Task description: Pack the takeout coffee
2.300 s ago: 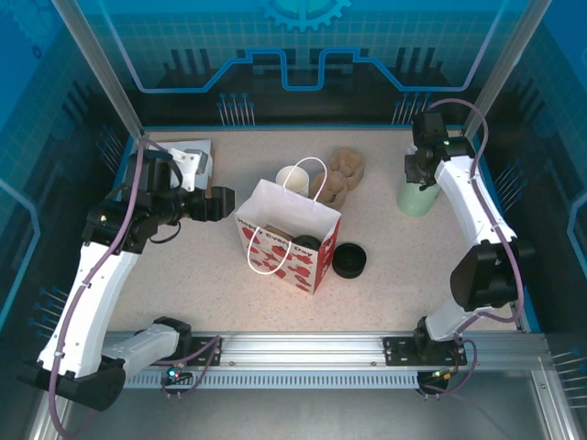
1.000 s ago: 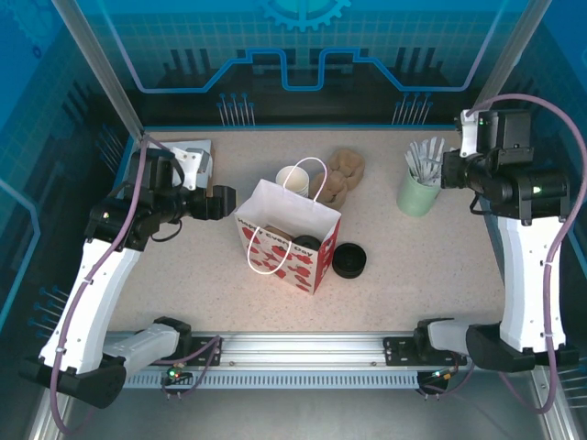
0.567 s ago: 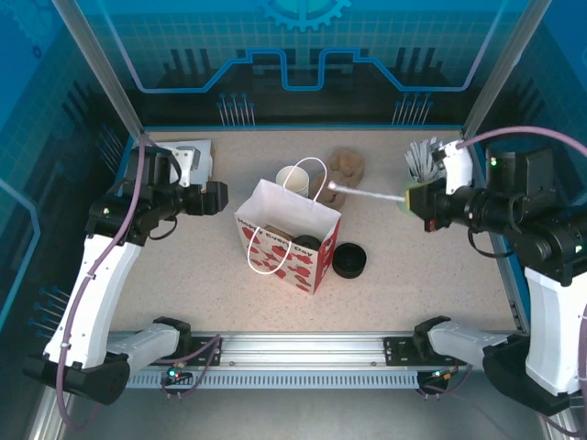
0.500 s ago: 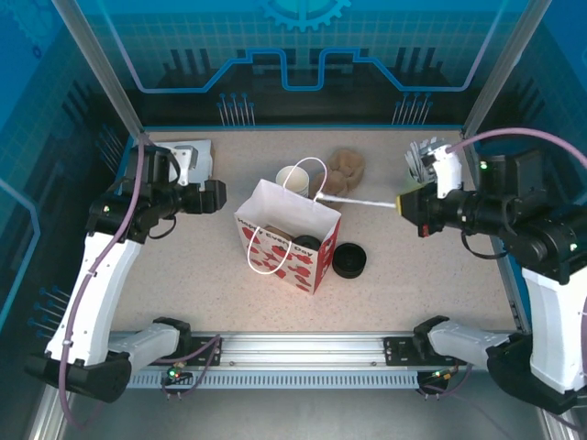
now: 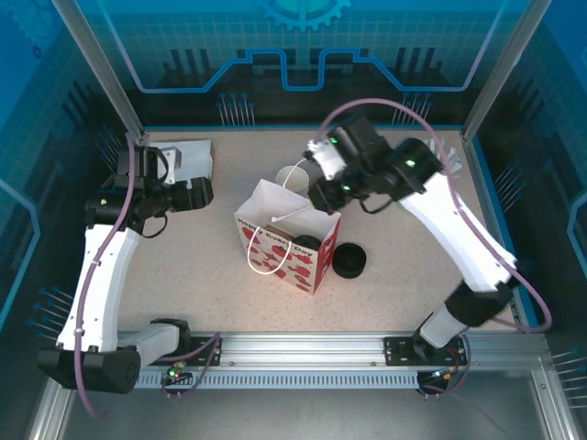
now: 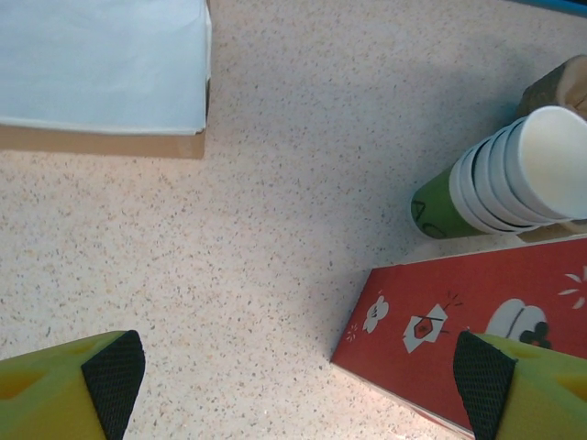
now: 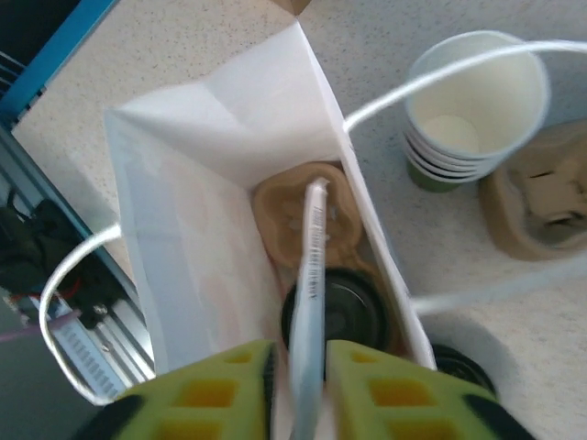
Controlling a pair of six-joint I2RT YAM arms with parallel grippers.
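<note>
Two grippers inspected.

The right gripper (image 7: 298, 357) hangs over the open mouth of the bag (image 7: 183, 183). A white stick (image 7: 312, 257) runs between its fingers and points down into the bag. The fingers stand close on either side of the stick, but it cannot be told whether they pinch it or lie loose about it. Judged purpose: to place the stick beside what is already packed.

Inside the bag sits a brown carrier (image 7: 275, 211), with a black top (image 7: 348, 312) showing in its near well.

The left gripper (image 6: 298, 376) is spread wide and holds nothing. It hovers over the bare table (image 6: 275, 229) near the bag's red side, probably to keep clear of the other arm.

The cup (image 6: 550, 160), green-walled with a white rim, is the lowest in a nested stack. The stack stands upright on the table just behind the bag, outside it. Judgement: packing is not finished while the cup stands there.
</note>
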